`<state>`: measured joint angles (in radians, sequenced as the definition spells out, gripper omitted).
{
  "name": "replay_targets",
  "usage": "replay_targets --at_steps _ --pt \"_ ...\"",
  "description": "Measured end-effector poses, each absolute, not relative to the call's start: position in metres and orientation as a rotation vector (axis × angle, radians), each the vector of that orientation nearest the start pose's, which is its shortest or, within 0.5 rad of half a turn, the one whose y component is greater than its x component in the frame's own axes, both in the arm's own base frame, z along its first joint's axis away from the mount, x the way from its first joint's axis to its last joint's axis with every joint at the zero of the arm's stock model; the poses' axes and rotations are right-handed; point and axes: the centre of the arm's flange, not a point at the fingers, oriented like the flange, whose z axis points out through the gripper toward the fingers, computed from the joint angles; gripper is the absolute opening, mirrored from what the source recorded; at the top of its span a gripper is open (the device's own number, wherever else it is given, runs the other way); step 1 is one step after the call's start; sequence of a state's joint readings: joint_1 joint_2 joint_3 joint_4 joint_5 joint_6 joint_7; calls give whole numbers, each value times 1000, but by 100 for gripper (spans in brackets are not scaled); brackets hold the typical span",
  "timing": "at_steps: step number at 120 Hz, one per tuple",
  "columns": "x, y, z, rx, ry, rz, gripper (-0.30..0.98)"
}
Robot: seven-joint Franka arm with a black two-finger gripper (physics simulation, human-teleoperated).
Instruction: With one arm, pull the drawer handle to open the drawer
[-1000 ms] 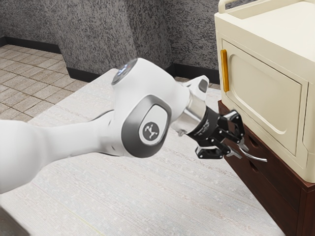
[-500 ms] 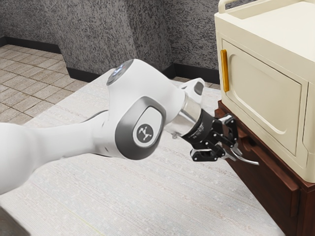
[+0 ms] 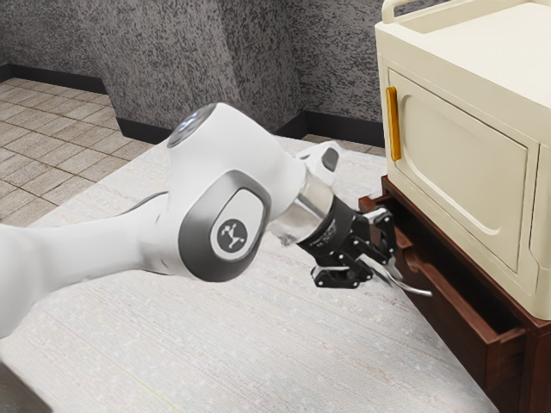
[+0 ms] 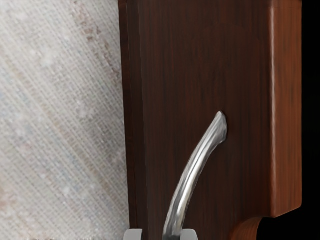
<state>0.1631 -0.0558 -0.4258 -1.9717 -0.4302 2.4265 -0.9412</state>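
Observation:
In the exterior view my gripper [image 3: 384, 268] is at the dark brown drawer [image 3: 449, 320], around its curved silver handle [image 3: 417, 291]. The drawer stands partly out of the cabinet, its dark inside showing behind the front panel. From the wrist view, the gripper [image 4: 161, 234] has its two fingertips spread, with the handle [image 4: 189, 182] running between them. The handle lies close against one fingertip, and a gap separates it from the other, so the gripper is open. Behind the handle is the brown drawer front [image 4: 200, 65]; the handle's other end is hidden.
A cream cabinet [image 3: 465, 163] with a yellow door handle [image 3: 393, 125] stands on the brown cabinet [image 3: 538, 361], above the drawer. A pale, streaked surface [image 3: 284, 353] spreads below the arm. Grey textured walls [image 3: 172, 56] rise behind.
My hand has moved toward the exterior view's left, away from the cabinet. The drawer has come out with it, from closed to partly open, and the handle has moved along with the gripper.

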Motion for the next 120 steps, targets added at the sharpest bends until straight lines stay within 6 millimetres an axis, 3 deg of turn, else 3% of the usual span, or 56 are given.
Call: replay_targets --at_steps 35,46,72,120 --pt "550 -151 544 2318 1174 277 -1" --pt "543 -164 544 2337 1148 265 -1" --pt "539 -162 545 2343 1156 255 -1" --pt "538 -139 557 2326 1185 278 -2"
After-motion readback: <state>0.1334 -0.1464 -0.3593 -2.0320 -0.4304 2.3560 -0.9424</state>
